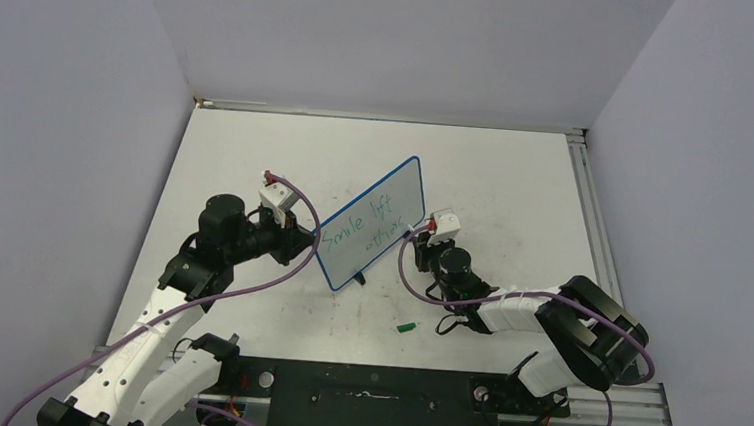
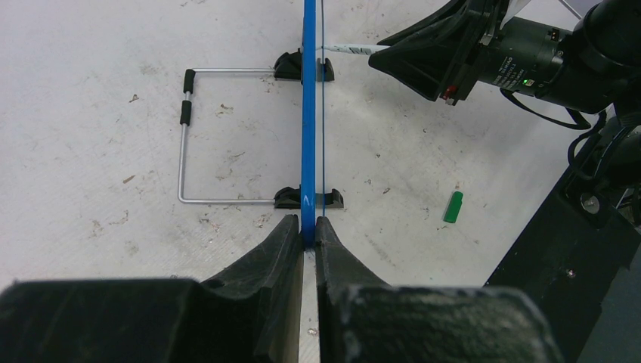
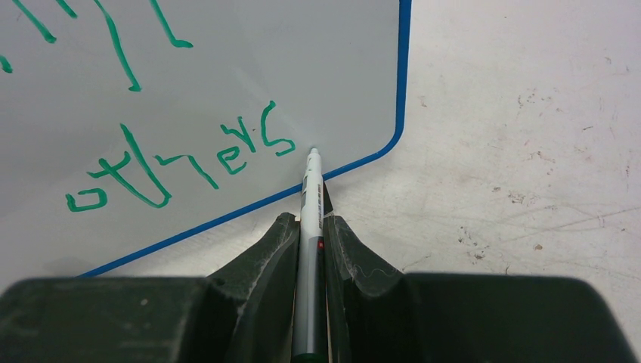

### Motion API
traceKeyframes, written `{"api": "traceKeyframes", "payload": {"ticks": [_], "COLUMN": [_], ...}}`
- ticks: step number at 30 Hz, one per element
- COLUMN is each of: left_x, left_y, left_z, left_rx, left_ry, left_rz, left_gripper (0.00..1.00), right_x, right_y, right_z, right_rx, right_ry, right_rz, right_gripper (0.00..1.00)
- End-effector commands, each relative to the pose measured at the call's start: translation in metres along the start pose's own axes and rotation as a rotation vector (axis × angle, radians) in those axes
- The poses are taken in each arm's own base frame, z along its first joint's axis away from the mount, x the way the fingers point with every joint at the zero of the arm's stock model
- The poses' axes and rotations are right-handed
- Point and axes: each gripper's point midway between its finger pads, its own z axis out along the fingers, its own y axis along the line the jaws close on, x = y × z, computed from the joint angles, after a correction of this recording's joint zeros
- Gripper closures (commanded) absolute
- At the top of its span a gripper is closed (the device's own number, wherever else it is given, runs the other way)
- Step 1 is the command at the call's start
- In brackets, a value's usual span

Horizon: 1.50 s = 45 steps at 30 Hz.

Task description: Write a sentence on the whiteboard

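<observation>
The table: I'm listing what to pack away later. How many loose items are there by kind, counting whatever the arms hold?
Blue-framed white rectangular whiteboard: 1
White-barrelled marker pen: 1
Small green plastic pen cap: 1
Total: 3

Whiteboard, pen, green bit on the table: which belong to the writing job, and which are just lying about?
In the job: whiteboard, green writing, pen, left gripper pinching the board's edge, right gripper holding the pen.
Lying about: small green piece, maybe a cap.
</observation>
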Motion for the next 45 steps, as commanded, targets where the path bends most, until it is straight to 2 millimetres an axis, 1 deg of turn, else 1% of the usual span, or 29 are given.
{"api": "traceKeyframes", "payload": {"ticks": [1,6,10,11,15,17,20,22,26,28,30,32,34,37,39,40,41,43,44,45], "left_x": [0.001,0.001,0.0,0.0,-0.001,-0.002,-0.004,-0.005,-0.012,-0.015,-0.023,-0.036,-0.055,-0.09,-0.111,-0.117,-0.123,-0.129,-0.128,-0.127], "left_y": [-0.001,0.0,0.002,0.003,0.005,0.005,0.006,0.005,0.003,0.0,-0.003,-0.008,-0.012,-0.015,-0.014,-0.013,-0.013,-0.017,-0.019,-0.024], "left_z": [-0.002,-0.003,-0.003,-0.003,-0.004,-0.004,-0.006,-0.007,-0.011,-0.013,-0.016,-0.022,-0.033,-0.057,-0.071,-0.076,-0.078,-0.076,-0.072,-0.066], "left_rx": [-0.004,-0.008,-0.024,-0.029,-0.042,-0.047,-0.052,-0.053,-0.052,-0.044,-0.035,-0.033,-0.052,-0.118,-0.176,-0.199,-0.211,-0.202,-0.189,-0.169], "left_ry": [0.014,0.015,0.014,0.013,0.01,0.006,-0.002,-0.011,-0.046,-0.067,-0.098,-0.137,-0.179,-0.246,-0.273,-0.274,-0.273,-0.27,-0.264,-0.259], "left_rz": [-0.002,-0.005,-0.008,-0.011,-0.015,-0.015,-0.013,-0.009,0.002,0.009,0.019,0.028,0.04,0.063,0.042,0.022,-0.004,-0.064,-0.103,-0.138], "left_gripper": [1.0,1.0,0.99,0.96,0.69,0.6,0.46,0.4,0.32,0.31,0.3,0.29,0.29,0.29,0.29,0.29,0.29,0.29,0.29,0.29], "right_x": [-0.031,-0.033,-0.037,-0.04,-0.048,-0.053,-0.059,-0.061,-0.064,-0.066,-0.069,-0.071,-0.071,-0.074,-0.077,-0.078,-0.076,-0.078,-0.078,-0.081], "right_y": [0.009,0.004,-0.009,-0.013,-0.027,-0.031,-0.03,-0.031,-0.033,-0.034,-0.035,-0.036,-0.039,-0.04,-0.037,-0.035,-0.035,-0.034,-0.034,-0.034], "right_z": [0.008,0.006,-0.006,-0.011,-0.029,-0.037,-0.045,-0.05,-0.06,-0.063,-0.065,-0.067,-0.068,-0.073,-0.076,-0.078,-0.081,-0.087,-0.091,-0.096], "right_rx": [-0.028,-0.002,0.061,0.077,0.125,0.133,0.117,0.115,0.112,0.115,0.117,0.125,0.141,0.147,0.134,0.126,0.121,0.115,0.115,0.114], "right_ry": [-0.097,-0.091,-0.086,-0.092,-0.102,-0.104,-0.102,-0.099,-0.107,-0.111,-0.105,-0.091,-0.072,-0.061,-0.048,-0.038,-0.011,0.014,0.034,0.039], "right_rz": [0.054,0.057,0.075,0.079,0.08,0.078,0.068,0.075,0.092,0.099,0.099,0.092,0.087,0.105,0.12,0.126,0.127,0.136,0.139,0.151], "right_gripper": [0.95,0.95,0.95,0.95,0.95,0.95,0.95,0.95,0.95,0.95,0.95,0.95,0.95,0.95,0.95,0.95,0.95,0.95,0.95,0.95]}}
